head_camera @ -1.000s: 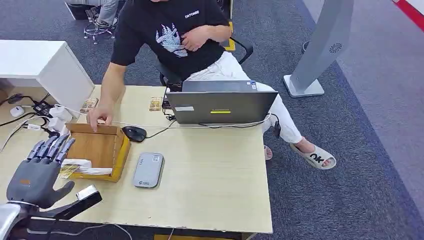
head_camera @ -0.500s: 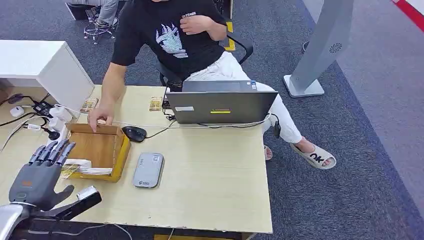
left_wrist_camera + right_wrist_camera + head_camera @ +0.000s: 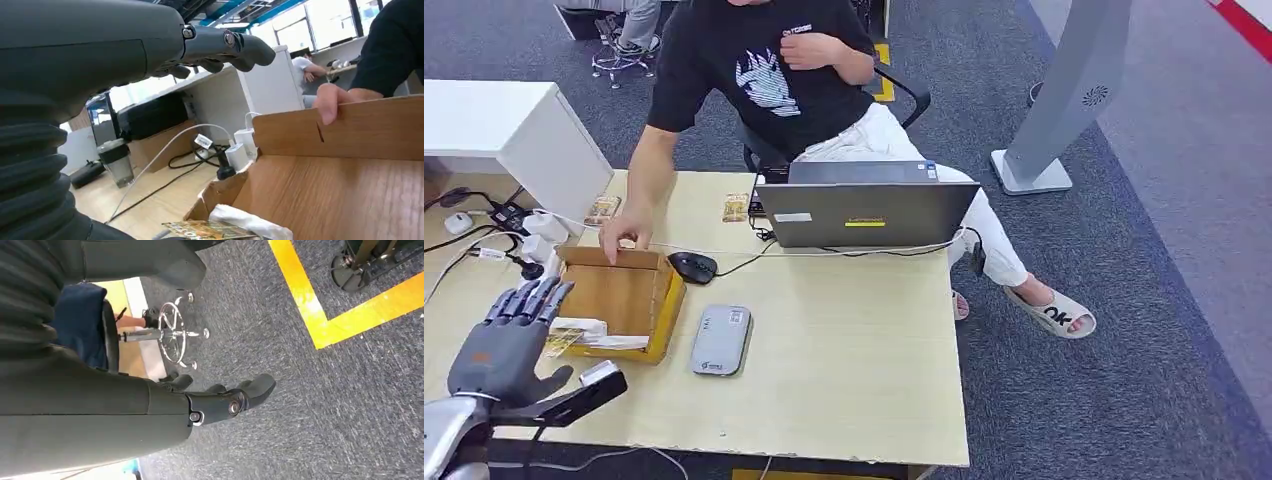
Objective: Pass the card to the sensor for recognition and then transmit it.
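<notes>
Card [image 3: 559, 342] lies in the near left corner of the cardboard box [image 3: 664, 300], beside a white wad [image 3: 589, 328]; left hand [image 3: 504, 345] hovers just short of it over the desk's [image 3: 854, 350] left edge, fingers spread, holding nothing; person's hand [image 3: 624, 232] grips the box's far wall; right hand [image 3: 220, 402] hangs over carpet, fingers stretched out, empty.

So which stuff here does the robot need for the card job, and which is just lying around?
For the job:
- card, at the box's near edge
- box, held by a person's hand
- grey reader
- left robot hand, open, holding nothing

Just lying around:
- laptop
- mouse
- other gold cards
</notes>
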